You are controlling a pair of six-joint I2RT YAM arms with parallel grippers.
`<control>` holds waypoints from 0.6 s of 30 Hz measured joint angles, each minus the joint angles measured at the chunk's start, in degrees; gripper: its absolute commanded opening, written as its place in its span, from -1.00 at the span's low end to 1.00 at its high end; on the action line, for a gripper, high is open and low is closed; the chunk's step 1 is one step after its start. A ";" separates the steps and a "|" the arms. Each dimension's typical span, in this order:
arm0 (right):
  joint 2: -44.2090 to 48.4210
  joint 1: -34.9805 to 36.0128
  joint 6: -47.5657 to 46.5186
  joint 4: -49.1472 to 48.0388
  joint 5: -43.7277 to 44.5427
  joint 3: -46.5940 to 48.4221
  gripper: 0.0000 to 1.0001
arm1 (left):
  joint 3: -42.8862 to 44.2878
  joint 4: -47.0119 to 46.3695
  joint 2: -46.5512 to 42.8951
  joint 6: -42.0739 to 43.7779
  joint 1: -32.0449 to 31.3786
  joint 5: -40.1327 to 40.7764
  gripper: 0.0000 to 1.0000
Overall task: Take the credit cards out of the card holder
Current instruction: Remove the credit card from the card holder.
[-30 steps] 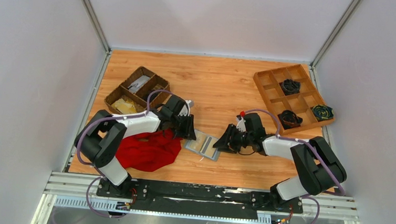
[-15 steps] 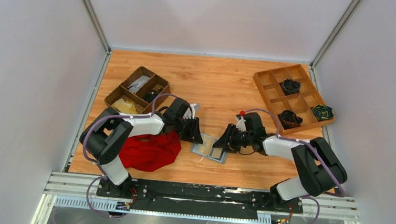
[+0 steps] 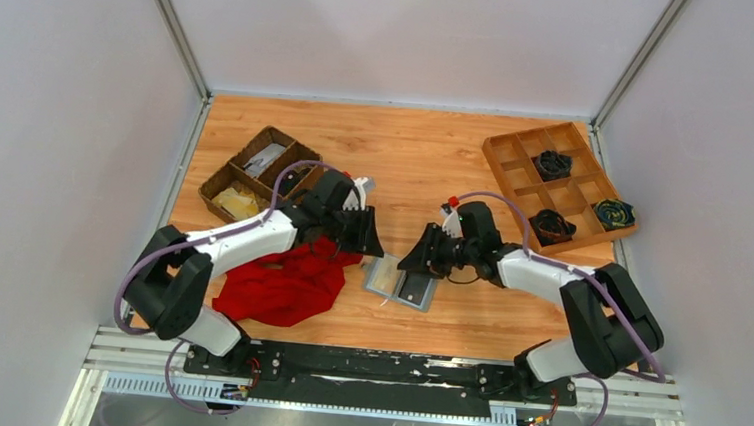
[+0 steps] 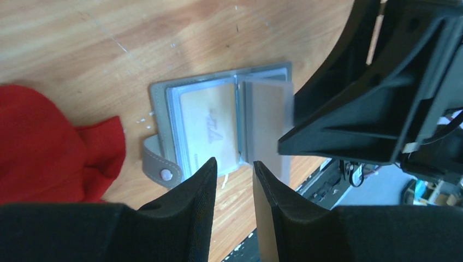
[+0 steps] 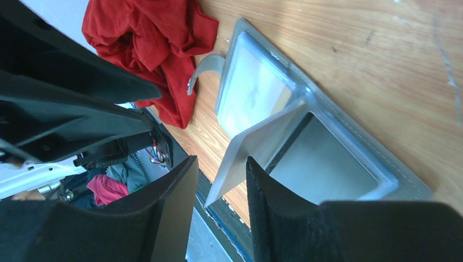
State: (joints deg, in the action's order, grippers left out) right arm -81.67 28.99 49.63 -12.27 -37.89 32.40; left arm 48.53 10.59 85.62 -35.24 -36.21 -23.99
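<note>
The grey card holder [image 3: 417, 294] lies open on the wood between my two grippers. A tan credit card [image 4: 210, 123] sits under a clear sleeve in its left half [image 5: 251, 98]. A grey inner flap [image 4: 265, 120] stands up from the fold. My left gripper [image 4: 235, 164] hovers open just above the holder's near edge, nothing between its fingers. My right gripper [image 5: 218, 166] is open too, over the right half. The raised flap [image 5: 256, 150] leans against one of its fingers, its corner in the gap. The snap tab [image 4: 161, 166] points toward the red cloth.
A crumpled red cloth [image 3: 283, 287] lies just left of the holder, under my left arm. At the back left stands a dark wicker basket [image 3: 261, 172], and at the back right a wooden divided tray [image 3: 560, 186] with dark items.
The holder slid slightly right. My right gripper moved left over it, and the inner flap now stands up. My left gripper rose a little, and its arm swung outward.
</note>
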 measured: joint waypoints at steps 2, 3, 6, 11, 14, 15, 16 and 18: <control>-1.27 1.03 -0.22 0.00 -0.04 1.38 -0.16 | 1.31 2.23 -1.86 0.63 0.81 1.29 -0.30; -2.34 1.66 -0.52 0.02 -0.02 2.40 -0.16 | 1.62 3.06 -2.67 0.83 1.42 1.84 -0.30; -6.16 3.23 -1.36 -0.15 -0.22 5.55 -0.20 | 1.73 5.79 -5.33 1.29 4.33 4.33 -0.30; -8.92 3.91 -1.68 0.13 -0.13 6.88 -0.19 | 1.14 8.28 -7.06 2.36 6.27 6.23 -0.30; -6.05 3.91 -2.49 0.74 1.25 5.62 -0.18 | 0.33 8.46 -7.06 2.54 5.84 5.97 -0.30; -4.61 3.91 -2.73 0.94 1.77 4.96 -0.18 | 0.22 8.46 -7.04 2.56 5.46 5.90 -0.30; -3.15 3.89 -2.84 0.96 2.23 4.15 -0.19 | 0.20 8.28 -6.99 2.56 4.83 5.62 -0.30; -1.01 3.85 -2.93 1.11 2.78 2.56 -0.19 | 0.22 7.10 -6.78 2.40 3.15 4.50 -0.30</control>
State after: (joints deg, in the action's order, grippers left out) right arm -82.67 32.84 46.70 -11.16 -35.11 34.96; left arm 48.75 17.69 78.85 -32.84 -33.06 -19.49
